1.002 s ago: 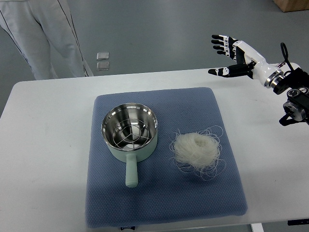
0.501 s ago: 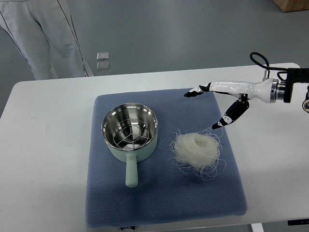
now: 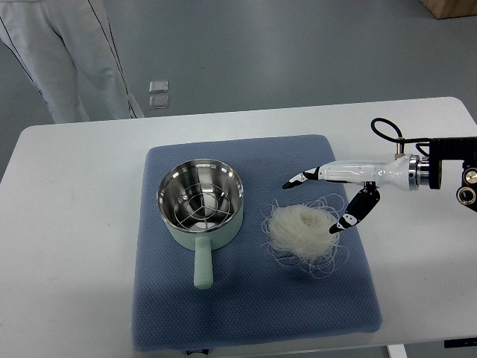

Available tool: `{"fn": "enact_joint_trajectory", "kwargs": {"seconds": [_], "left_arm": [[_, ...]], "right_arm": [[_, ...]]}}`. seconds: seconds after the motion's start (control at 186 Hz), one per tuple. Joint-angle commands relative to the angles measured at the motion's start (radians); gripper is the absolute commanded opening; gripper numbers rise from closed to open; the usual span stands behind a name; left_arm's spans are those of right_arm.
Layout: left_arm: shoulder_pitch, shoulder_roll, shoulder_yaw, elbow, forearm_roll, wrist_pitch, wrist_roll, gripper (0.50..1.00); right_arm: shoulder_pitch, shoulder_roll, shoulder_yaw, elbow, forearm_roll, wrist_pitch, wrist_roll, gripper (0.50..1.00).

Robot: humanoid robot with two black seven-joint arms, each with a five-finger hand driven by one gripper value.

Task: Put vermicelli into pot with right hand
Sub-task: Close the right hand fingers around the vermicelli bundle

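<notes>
A white nest of vermicelli (image 3: 304,232) lies on the blue mat (image 3: 253,313), right of a pale green pot (image 3: 201,205) with a steel inside and a handle pointing toward me. My right hand (image 3: 316,200) reaches in from the right edge and hovers just over the nest's far right side. Its fingers (image 3: 298,180) are spread, with the thumb (image 3: 350,216) low beside the noodles, holding nothing. The left arm is out of sight.
The mat lies on a white table (image 3: 74,224). A person's legs in grey trousers (image 3: 67,52) stand beyond the table's far left corner. Two small square tiles (image 3: 158,93) lie on the floor behind the table.
My right hand has swung from high at the back right down and leftward, turning over, and now sits lower and closer to the vermicelli. Pot and noodles have not moved.
</notes>
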Motion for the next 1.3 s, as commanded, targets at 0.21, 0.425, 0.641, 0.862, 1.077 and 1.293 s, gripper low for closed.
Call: {"fn": "enact_joint_trajectory", "kwargs": {"seconds": [0.21, 0.425, 0.641, 0.862, 1.077, 1.293], "left_arm": [[0.000, 0.000, 0.000, 0.000, 0.000, 0.000, 0.000, 1.000], [0.000, 0.000, 0.000, 0.000, 0.000, 0.000, 0.000, 1.000], [0.000, 0.000, 0.000, 0.000, 0.000, 0.000, 0.000, 1.000], [0.000, 0.000, 0.000, 0.000, 0.000, 0.000, 0.000, 1.000], [0.000, 0.000, 0.000, 0.000, 0.000, 0.000, 0.000, 1.000], [0.000, 0.000, 0.000, 0.000, 0.000, 0.000, 0.000, 1.000]], "right_arm": [[-0.081, 0.035, -0.001, -0.002, -0.003, -0.051, 0.000, 0.921], [-0.103, 0.072, -0.007, -0.020, -0.012, -0.077, -0.008, 0.919], [-0.121, 0.081, -0.016, -0.049, -0.015, -0.118, -0.009, 0.919], [-0.123, 0.081, -0.056, -0.074, -0.027, -0.195, -0.011, 0.913], [-0.115, 0.096, -0.055, -0.085, -0.027, -0.230, -0.039, 0.899], [-0.112, 0.124, -0.055, -0.085, -0.023, -0.230, -0.040, 0.848]]}}
